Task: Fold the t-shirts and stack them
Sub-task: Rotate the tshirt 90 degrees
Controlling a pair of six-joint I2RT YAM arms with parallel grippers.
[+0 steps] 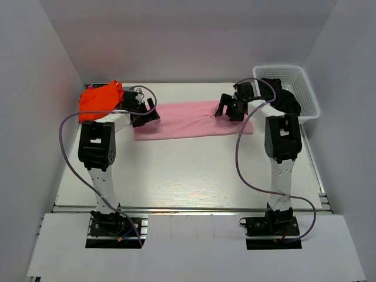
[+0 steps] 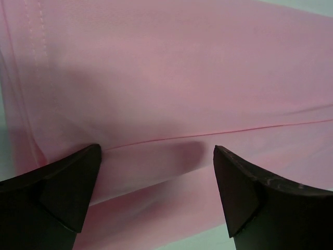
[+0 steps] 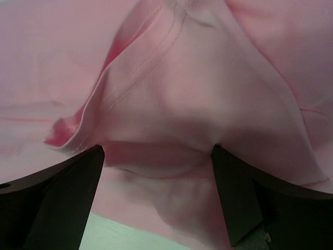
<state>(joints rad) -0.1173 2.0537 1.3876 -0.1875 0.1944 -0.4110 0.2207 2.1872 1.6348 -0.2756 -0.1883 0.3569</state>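
Note:
A light pink t-shirt (image 1: pixel 188 120) lies folded into a long flat strip across the far middle of the table. My left gripper (image 1: pixel 150 114) hovers at its left end, fingers spread wide over the cloth (image 2: pixel 171 78) with nothing pinched between them (image 2: pixel 156 151). My right gripper (image 1: pixel 226 108) is low over the right end, where the fabric (image 3: pixel 182 88) bunches up at a stitched hem; its fingers are also spread apart (image 3: pixel 157 150). A bright orange t-shirt (image 1: pixel 100 100) sits crumpled at the far left corner. A black t-shirt (image 1: pixel 285 97) lies in the basket.
A white plastic basket (image 1: pixel 305 88) stands at the far right against the wall. White walls close in the table (image 1: pixel 188 170) on the left, back and right. Both arms reach forward from the near edge.

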